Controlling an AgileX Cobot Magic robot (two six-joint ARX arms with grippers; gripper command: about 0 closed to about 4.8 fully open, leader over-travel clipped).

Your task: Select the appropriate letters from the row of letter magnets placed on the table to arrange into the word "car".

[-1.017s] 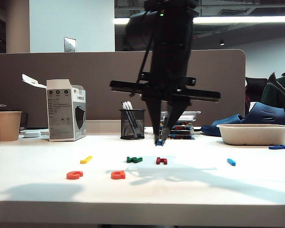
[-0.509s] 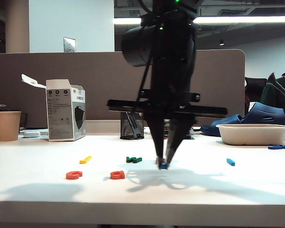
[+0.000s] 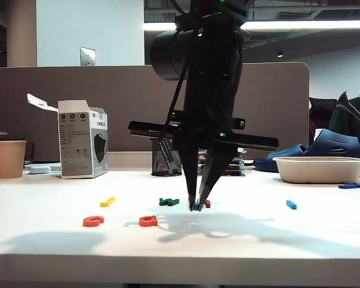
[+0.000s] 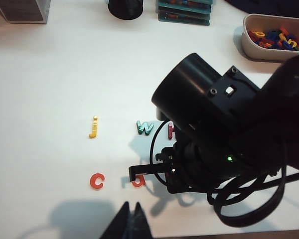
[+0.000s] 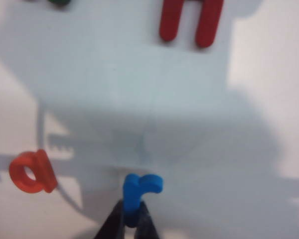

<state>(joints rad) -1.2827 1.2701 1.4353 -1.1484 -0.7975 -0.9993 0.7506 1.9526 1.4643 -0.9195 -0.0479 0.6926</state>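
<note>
Just above the white table [image 3: 60, 240], the right gripper [image 5: 131, 226] is closed on the light blue r [image 5: 138, 191], while the left gripper's [image 4: 130, 225] tips are pressed together, holding nothing.

The exterior view sits low at the near edge of the wide white smooth-topped table [image 3: 60, 240], facing level toward the brown partition wall [image 3: 78, 108]. The left wrist view hangs high, looking steeply down over the whole row. The right wrist view looks down from very close. All three share the orange-red plastic letter a [image 3: 148, 221] [image 4: 138, 181] [image 5: 32, 172].
</note>
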